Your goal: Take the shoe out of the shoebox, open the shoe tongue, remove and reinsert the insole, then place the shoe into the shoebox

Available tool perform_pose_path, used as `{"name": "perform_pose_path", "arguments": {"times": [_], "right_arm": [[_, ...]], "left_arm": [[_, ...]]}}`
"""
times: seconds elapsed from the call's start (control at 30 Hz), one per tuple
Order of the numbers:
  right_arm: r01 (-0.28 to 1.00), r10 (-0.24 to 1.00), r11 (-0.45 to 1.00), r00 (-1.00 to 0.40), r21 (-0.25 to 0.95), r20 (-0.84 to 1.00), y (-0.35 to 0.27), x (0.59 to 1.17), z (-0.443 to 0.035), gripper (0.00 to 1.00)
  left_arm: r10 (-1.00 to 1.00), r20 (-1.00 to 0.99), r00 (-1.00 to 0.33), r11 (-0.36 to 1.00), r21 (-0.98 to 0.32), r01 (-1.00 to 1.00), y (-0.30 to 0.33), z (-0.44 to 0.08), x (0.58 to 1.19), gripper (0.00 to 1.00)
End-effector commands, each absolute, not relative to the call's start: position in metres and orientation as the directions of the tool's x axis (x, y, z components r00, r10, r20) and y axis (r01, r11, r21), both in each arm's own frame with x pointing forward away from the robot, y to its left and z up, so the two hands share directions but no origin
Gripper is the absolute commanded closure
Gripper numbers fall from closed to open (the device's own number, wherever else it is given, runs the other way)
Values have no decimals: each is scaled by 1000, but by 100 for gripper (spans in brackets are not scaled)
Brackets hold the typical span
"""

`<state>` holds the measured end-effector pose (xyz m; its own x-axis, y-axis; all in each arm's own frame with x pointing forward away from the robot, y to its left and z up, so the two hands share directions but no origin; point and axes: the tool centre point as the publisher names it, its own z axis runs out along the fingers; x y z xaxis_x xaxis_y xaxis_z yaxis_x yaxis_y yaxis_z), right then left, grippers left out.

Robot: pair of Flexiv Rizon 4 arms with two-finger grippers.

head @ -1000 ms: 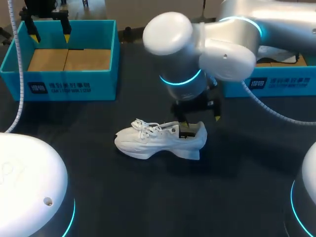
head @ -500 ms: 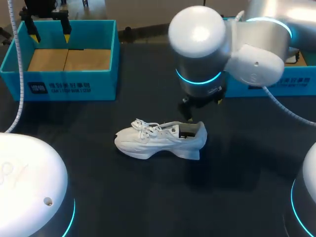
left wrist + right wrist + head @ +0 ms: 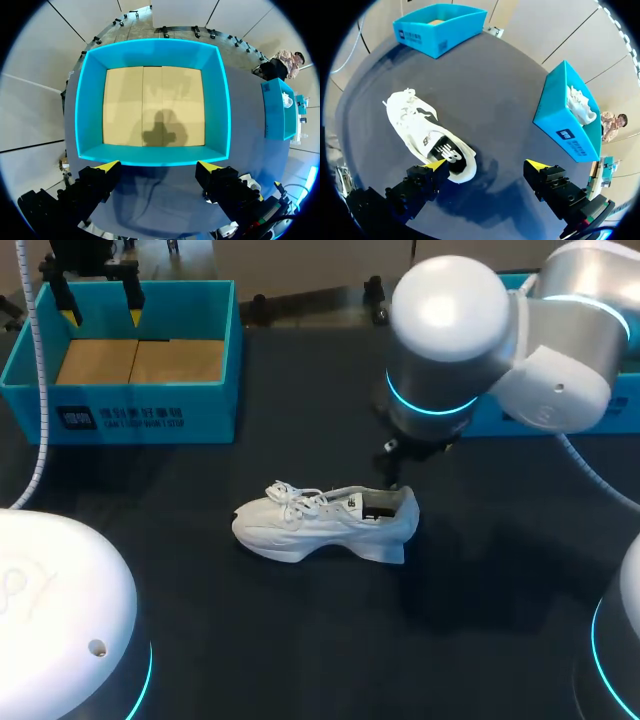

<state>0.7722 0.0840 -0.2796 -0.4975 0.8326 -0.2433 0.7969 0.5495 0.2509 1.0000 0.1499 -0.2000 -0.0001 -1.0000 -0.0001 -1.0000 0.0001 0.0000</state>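
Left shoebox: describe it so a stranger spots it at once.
On the dark table, go to the far left corner, under my left claw. The teal shoebox there shows only a bare cardboard floor; the right teal box holds a white shoe.

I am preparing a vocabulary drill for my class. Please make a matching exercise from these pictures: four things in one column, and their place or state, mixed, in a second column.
Things:
1. white shoe
2. left shoebox
3. right shoebox
4. left gripper

Place or state:
A. a white item lies inside
B. fingers open, above a box
C. stands on the dark table
D. only a tan floor shows inside

Pairs: 1-C, 2-D, 3-A, 4-B.
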Motion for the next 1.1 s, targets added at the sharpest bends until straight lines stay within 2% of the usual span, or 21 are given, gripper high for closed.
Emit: {"name": "perform_pose_path", "arguments": {"times": [0.03, 0.1, 0.17, 0.27, 0.6, 0.8, 1.1], "right_arm": [[740, 786, 618, -567, 265, -248, 85, 771, -278, 0], [699, 731, 680, -621, 223, -283, 85, 770, -275, 0], [629, 685, 729, -672, 271, -281, 84, 768, -271, 0], [532, 585, 811, -752, 244, -305, 77, 763, -270, 0], [210, 284, 936, -925, 284, -252, 52, 752, -268, 0], [105, 198, 934, -948, 340, -251, 41, 748, -266, 0], [106, 198, 935, -948, 338, -249, 39, 746, -266, 0]], "left_arm": [[-1000, 0, 0, 0, 0, -1000, 150, -200, 1000, 0], [-1000, 0, 0, 0, 0, -1000, 150, -200, 1000, 0], [-1000, 0, 0, 0, 0, -1000, 150, -200, 1000, 0], [-1000, 0, 0, 0, 0, -1000, 150, -200, 1000, 0], [-1000, 0, 0, 0, 0, -1000, 150, -200, 1000, 0], [-1000, 0, 0, 0, 0, -1000, 150, -200, 1000, 0], [-1000, 0, 0, 0, 0, -1000, 150, -200, 1000, 0]]}}
